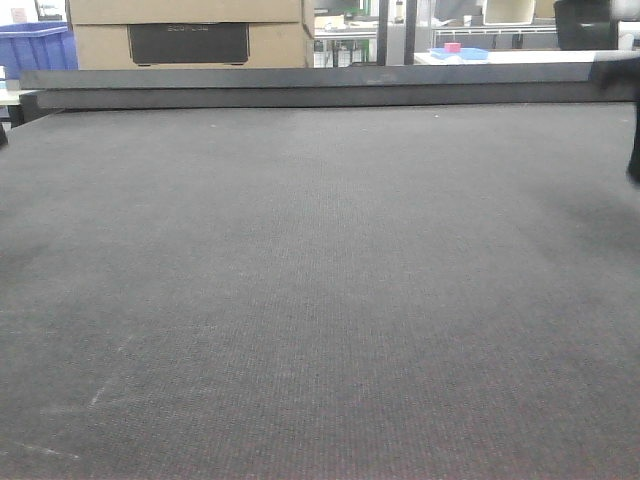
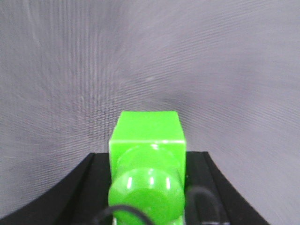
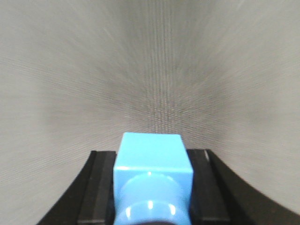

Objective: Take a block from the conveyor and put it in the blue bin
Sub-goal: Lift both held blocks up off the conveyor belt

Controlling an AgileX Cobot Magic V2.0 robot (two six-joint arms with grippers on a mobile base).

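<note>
The conveyor (image 1: 320, 300) is a wide dark grey woven belt that fills the front view, with a long dark rail (image 1: 320, 88) along its far edge. No block shows on the belt. A blue bin (image 1: 35, 50) stands beyond the rail at the far left. In the left wrist view, my left gripper (image 2: 147, 157) hangs over bare belt, with a green cube-shaped piece (image 2: 149, 126) between its black fingers (image 2: 96, 187). In the right wrist view, my right gripper (image 3: 152, 157) hangs over bare belt, with a matching light blue piece (image 3: 151, 150) between its fingers. I cannot tell whether either gripper's jaws are open or shut.
A dark blurred shape (image 1: 633, 150), likely an arm, stands at the belt's right edge. Another dark tip (image 1: 3, 135) shows at the left edge. Cardboard boxes (image 1: 190, 35) stand behind the rail. A small pink block on a blue tray (image 1: 455, 50) sits on a far table.
</note>
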